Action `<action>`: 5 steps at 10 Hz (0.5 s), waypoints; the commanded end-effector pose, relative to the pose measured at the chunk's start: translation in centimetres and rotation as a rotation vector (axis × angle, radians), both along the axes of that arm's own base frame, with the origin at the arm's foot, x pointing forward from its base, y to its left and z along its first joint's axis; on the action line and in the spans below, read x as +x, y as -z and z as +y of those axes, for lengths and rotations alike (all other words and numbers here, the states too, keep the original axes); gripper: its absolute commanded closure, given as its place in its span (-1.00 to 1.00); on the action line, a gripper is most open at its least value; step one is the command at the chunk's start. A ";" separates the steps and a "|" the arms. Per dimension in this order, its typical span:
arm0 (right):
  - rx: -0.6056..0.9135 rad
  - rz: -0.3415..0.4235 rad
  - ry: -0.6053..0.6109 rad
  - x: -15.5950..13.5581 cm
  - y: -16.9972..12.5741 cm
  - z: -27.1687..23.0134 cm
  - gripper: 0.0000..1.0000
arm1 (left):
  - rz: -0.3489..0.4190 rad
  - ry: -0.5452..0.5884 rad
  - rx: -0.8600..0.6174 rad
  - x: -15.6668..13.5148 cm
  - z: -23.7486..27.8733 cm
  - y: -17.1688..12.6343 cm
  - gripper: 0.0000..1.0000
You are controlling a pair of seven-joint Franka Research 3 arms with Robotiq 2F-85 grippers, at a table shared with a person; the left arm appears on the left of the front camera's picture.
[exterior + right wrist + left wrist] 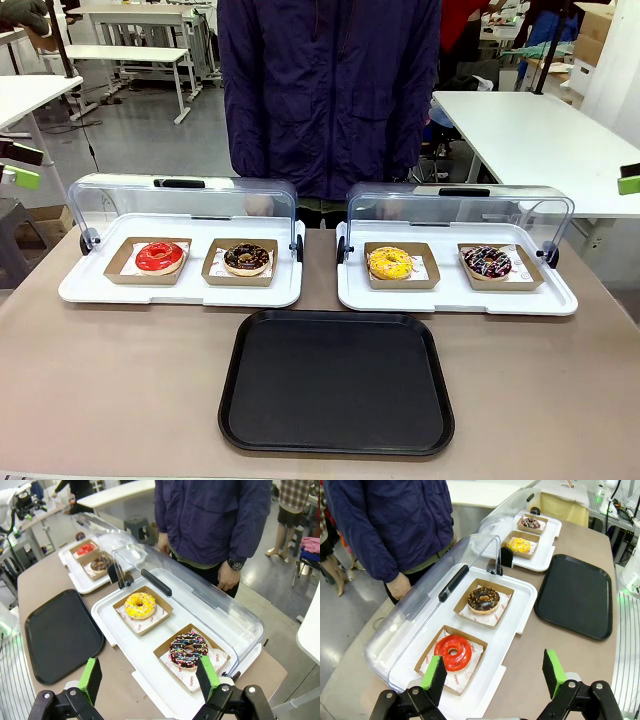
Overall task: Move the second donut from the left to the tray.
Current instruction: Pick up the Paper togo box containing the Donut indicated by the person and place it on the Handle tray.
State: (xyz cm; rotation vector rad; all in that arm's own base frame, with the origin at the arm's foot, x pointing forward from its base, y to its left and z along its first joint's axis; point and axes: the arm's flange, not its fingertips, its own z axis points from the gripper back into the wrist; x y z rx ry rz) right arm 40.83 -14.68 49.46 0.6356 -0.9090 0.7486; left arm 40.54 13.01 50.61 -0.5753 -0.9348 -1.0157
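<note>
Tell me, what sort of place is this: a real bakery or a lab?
Probably a lab staged as a shop counter: lidded display trays with donuts sit on a plain table, with white workbenches behind the person.

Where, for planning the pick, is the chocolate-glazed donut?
Front view, left of centre: the chocolate-glazed donut lies in the left white tray, right of the red donut.

On the bench [110,400] are laid the left white tray [180,293], the right white tray [455,301] and, nearer, the black tray [336,385].
</note>
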 end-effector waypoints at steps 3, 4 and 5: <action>0.004 -0.005 -0.003 0.0 -0.1 0.1 -1.00 | -0.006 0.006 -0.007 0.0 -0.1 -0.2 -1.00; 0.004 -0.005 -0.003 0.0 -0.1 0.1 -1.00 | -0.006 0.006 -0.007 0.0 -0.1 -0.2 -1.00; 0.004 -0.005 -0.003 0.0 -0.1 0.1 -1.00 | -0.006 0.006 -0.007 0.0 -0.1 -0.2 -1.00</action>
